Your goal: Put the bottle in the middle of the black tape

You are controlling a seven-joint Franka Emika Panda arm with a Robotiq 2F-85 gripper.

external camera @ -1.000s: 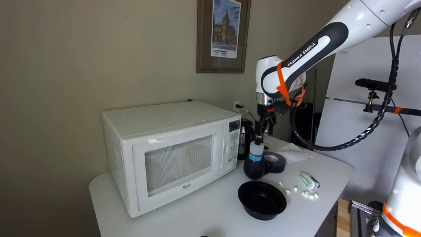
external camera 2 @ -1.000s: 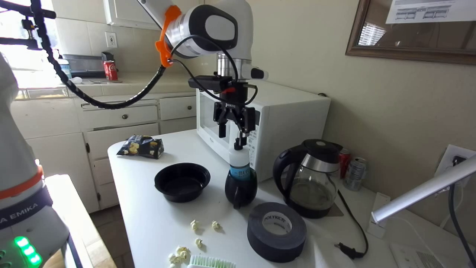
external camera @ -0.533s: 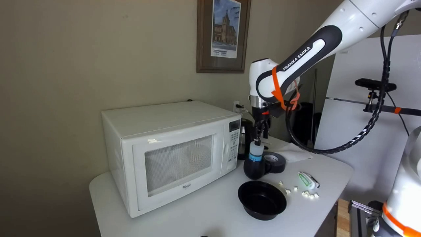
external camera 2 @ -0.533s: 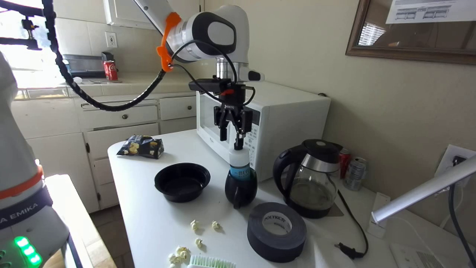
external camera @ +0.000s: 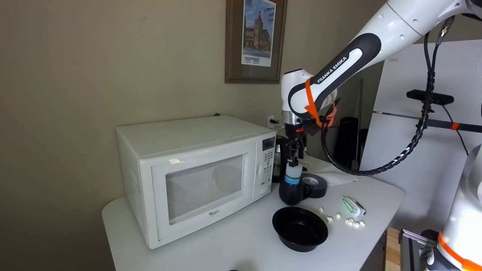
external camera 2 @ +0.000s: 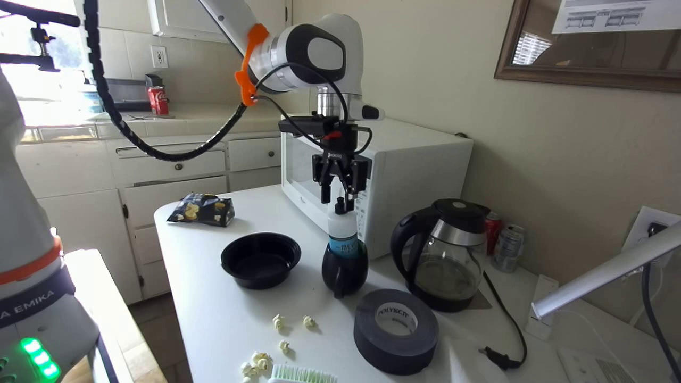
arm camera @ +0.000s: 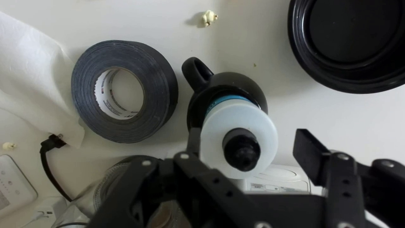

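While the bottle (arm camera: 239, 122) stands in the mug (arm camera: 235, 79), right of the black tape (arm camera: 152, 91) (wrist view), the spread end effector (external camera 2: 337, 198) holds nothing; grasp and transfer apparently remain.

In the wrist view, the bottle (arm camera: 239, 122) is standing in the mug (arm camera: 229, 81); the tape (arm camera: 155, 90) is lying left, the bowl (arm camera: 351, 41) right.

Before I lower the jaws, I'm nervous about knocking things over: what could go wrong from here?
In the wrist view, one of the open jaws looks nearer the bottle than the other, so going down could bump it. The bottle also stands in the black mug, so lifting might drag or tip the mug.
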